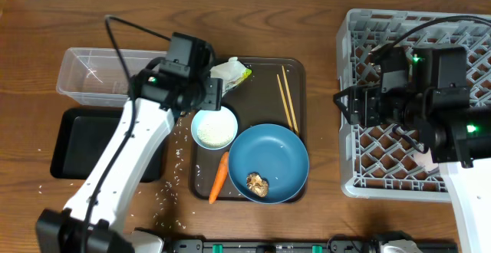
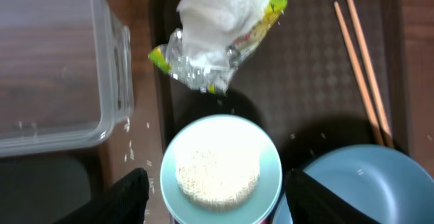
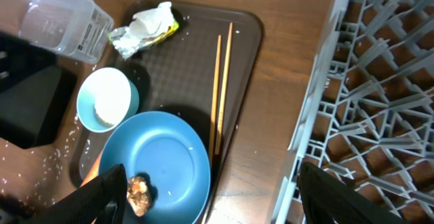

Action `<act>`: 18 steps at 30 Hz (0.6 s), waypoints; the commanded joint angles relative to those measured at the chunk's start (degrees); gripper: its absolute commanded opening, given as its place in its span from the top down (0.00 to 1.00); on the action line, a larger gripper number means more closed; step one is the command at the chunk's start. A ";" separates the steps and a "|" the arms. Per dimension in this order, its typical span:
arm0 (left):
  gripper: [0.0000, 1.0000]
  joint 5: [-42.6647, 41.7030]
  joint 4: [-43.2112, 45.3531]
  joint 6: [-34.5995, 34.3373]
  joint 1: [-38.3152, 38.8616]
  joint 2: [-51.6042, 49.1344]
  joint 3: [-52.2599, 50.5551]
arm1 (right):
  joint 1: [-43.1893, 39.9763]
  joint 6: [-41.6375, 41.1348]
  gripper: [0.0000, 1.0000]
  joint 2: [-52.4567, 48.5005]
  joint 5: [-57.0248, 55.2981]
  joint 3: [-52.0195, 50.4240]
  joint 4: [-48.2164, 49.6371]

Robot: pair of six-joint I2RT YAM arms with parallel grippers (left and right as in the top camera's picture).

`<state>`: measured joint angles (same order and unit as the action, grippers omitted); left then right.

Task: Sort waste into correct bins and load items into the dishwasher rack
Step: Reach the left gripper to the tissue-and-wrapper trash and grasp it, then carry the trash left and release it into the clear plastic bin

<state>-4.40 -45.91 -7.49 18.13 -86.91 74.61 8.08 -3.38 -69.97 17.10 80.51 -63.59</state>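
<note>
My left gripper [image 2: 220,207] is open, its fingers well above the small light-blue cup [image 2: 220,170], which holds white rice; in the overhead view the gripper [image 1: 205,100] appears just above the cup [image 1: 213,128]. The crumpled wrapper [image 1: 230,73] lies beyond it. Two chopsticks [image 1: 288,98], the blue dish [image 1: 268,157] with the brown scrap [image 1: 256,183], and the carrot [image 1: 219,176] lie on the brown tray. My right gripper [image 1: 343,103] is open and empty at the left edge of the grey rack [image 1: 383,23]. The clear tub [image 1: 92,77] and black tray [image 1: 80,142] are at the left.
The brown serving tray [image 1: 295,73] holds the cup, dish, wrapper and chopsticks. Rice grains [image 1: 173,165] lie scattered between it and the black tray. A pale object [image 1: 426,159] in the rack is mostly hidden under my right arm. Bare wood [image 3: 271,115] separates the serving tray and the rack.
</note>
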 commanded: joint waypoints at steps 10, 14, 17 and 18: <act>0.35 3.80 18.84 1.07 0.61 -17.03 0.46 | 0.63 0.42 0.26 -0.02 -0.22 0.35 -0.22; 0.35 3.85 22.60 1.29 0.61 -21.09 0.46 | 0.63 0.42 0.26 -0.02 -0.22 0.35 -0.24; 0.36 3.91 23.78 1.29 0.61 -23.02 0.46 | 0.63 0.42 0.26 -0.02 -0.22 0.35 -0.22; 0.36 4.13 23.98 1.29 0.61 -23.67 0.46 | 0.63 0.42 0.26 -0.04 -0.24 0.37 -0.17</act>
<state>-1.26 -22.39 -7.18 18.61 -109.32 74.61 8.12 -3.40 -70.08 16.99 80.51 -63.68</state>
